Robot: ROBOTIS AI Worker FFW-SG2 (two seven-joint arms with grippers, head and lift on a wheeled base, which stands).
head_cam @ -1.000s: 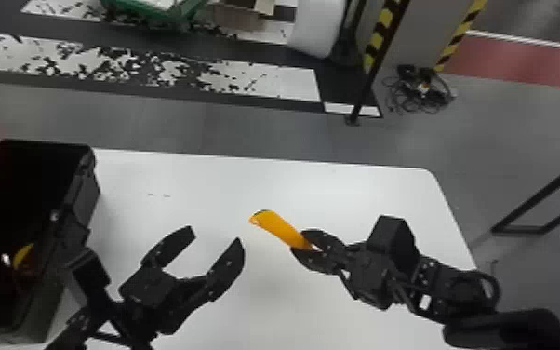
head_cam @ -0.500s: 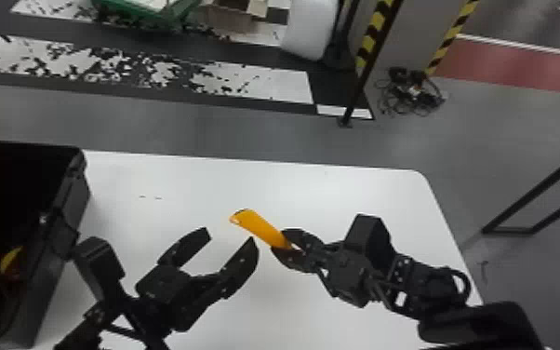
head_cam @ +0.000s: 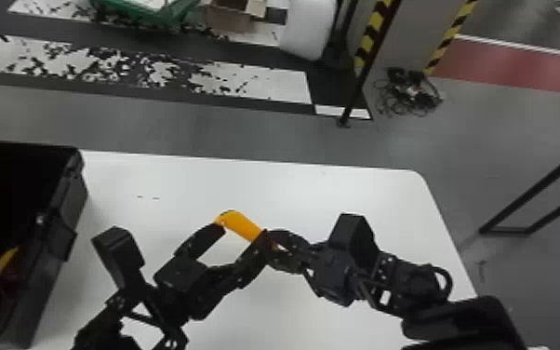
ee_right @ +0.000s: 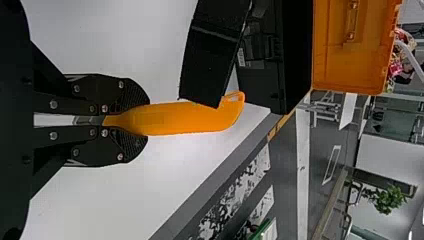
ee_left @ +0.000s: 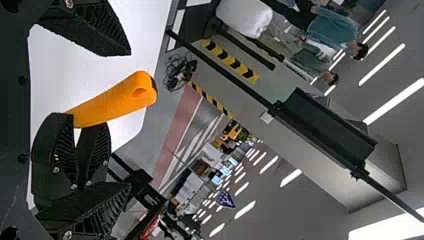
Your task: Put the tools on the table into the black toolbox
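Closer together since the earlier frame: my left gripper [head_cam: 244, 230] has moved toward the orange tool [head_cam: 243, 226], and the tool, carried by my right gripper [head_cam: 272, 249], has shifted toward the left one. Tool held above the table [head_cam: 339, 191], its narrow end clenched in the right fingers. Left fingers spread, one on each side of the handle; contact with it I cannot tell.

Surface: white, with two small dark marks. At my left, the black toolbox [head_cam: 53, 279] stands open; a yellow item [head_cam: 8, 260] lies inside, dim, probably another tool.

Room beyond: grey floor [head_cam: 228, 132], worn black-and-white markings, a heap of cables [head_cam: 409, 93] near a striped pillar, a white roll [head_cam: 309, 28] and a green bin [head_cam: 153, 14].

View comparison: left wrist view adds the recess near the handle's broad end and strip lights [ee_left: 395, 57] on the ceiling. Right wrist view adds the broad face of an orange panel [ee_right: 350, 62] beside the toolbox and a green plant [ee_right: 388, 199] farther off.
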